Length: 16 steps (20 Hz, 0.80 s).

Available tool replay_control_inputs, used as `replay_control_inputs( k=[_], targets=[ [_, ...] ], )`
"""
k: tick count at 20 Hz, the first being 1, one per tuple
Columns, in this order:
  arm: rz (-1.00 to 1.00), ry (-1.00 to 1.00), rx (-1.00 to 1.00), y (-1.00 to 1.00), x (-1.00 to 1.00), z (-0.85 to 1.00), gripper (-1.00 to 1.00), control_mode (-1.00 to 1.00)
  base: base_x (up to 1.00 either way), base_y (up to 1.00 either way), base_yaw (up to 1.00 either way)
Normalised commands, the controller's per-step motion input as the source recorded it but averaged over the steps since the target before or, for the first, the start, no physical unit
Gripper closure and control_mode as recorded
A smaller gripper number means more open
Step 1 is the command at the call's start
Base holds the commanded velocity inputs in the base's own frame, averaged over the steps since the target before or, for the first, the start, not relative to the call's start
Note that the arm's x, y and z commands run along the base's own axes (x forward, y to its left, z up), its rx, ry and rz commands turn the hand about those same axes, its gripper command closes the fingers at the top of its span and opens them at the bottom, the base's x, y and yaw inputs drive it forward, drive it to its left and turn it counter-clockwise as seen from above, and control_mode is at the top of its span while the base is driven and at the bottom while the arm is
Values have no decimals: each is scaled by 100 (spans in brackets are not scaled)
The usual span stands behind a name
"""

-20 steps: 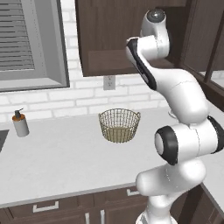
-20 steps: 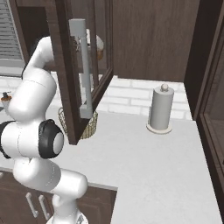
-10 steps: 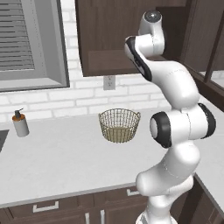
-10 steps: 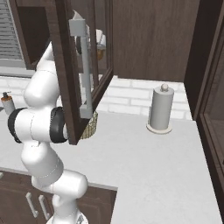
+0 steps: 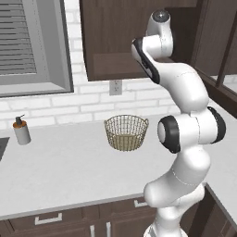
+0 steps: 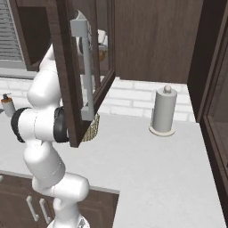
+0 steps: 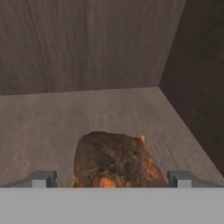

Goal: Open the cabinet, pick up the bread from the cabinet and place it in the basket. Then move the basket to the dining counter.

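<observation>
Arm reached deeper into cabinet (image 5: 115, 41); pincer (image 7: 112, 179) wide open, straddling bread (image 7: 116, 159).

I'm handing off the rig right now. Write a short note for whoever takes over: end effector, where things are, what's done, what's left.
End effector: open, inside the cabinet, fingertips either side of the bread, not closed on it.
Bread: on the cabinet shelf.
Basket: empty, on the worktop below the cabinet.
Done: cabinet door open.
Left: grip the bread, put it in the basket, carry the basket to the dining counter.
</observation>
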Motion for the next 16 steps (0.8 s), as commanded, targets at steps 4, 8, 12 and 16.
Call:
replay_control_inputs(
  k=[4, 8, 12, 16],
  targets=[
    [1, 0, 0, 2, -32, -25, 100, -100, 0, 0, 0],
    [1, 0, 0, 0, -35, -28, 100, -100, 0, 0, 0],
    [3, 0, 0, 6, -68, -18, 100, -100, 0, 0, 0],
    [7, -7, 0, 25, -100, -4, 100, -100, 0, 0, 0]
  ],
)
